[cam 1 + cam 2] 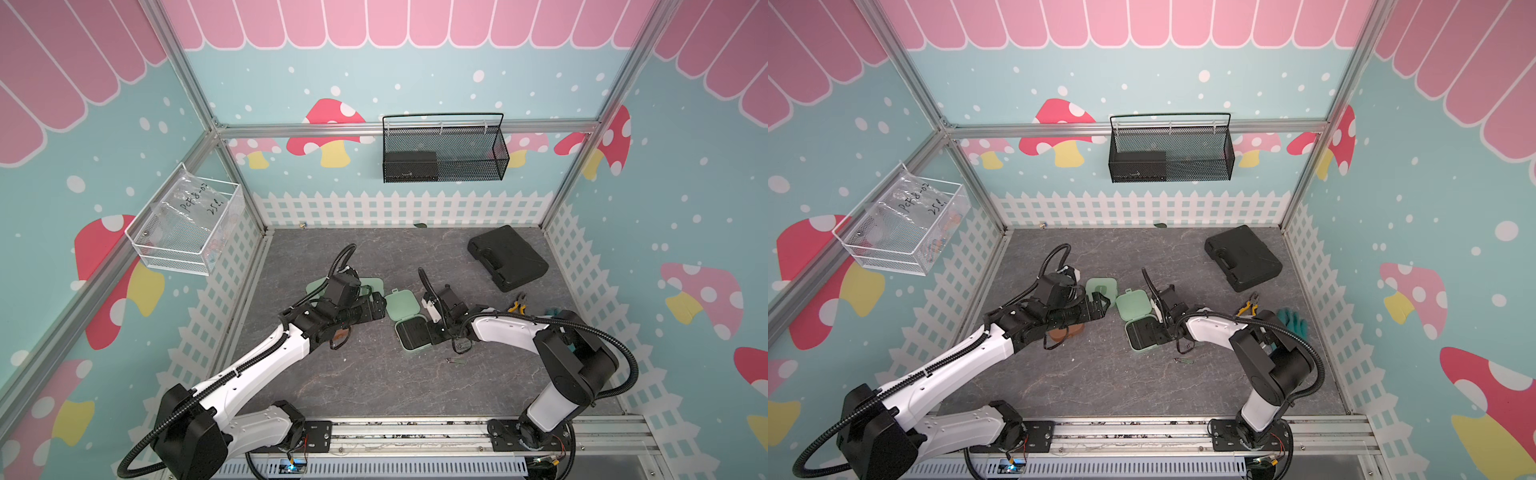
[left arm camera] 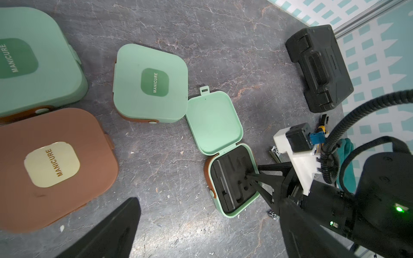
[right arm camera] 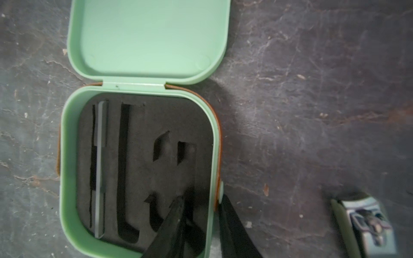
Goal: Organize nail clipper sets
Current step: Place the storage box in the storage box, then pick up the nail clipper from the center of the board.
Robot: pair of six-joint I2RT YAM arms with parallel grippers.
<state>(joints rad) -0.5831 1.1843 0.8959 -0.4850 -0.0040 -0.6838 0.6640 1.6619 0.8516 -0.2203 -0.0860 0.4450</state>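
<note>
An open mint green case [image 3: 67,156] lies mid-table with its lid [image 3: 147,38] flat and a black slotted insert [image 2: 232,185] holding a slim metal file [image 3: 100,167]. My right gripper [image 3: 201,198] is open and straddles the case's side wall, one finger on the insert, the other outside. A metal clipper [image 3: 366,221] lies beside it, and a smaller one [image 1: 455,360] nearer the front. My left gripper [image 2: 207,205] hovers wide open and empty over bare table. Two closed mint cases [image 2: 149,82] [image 2: 33,62] and a brown case [image 2: 51,169] lie to the left.
A large black tool case [image 1: 507,257] sits at the back right, with yellow-handled pliers [image 1: 517,306] and a teal glove [image 1: 1291,322] near the right arm. A black mesh basket [image 1: 444,149] hangs on the back wall and a white wire basket [image 1: 187,220] on the left wall.
</note>
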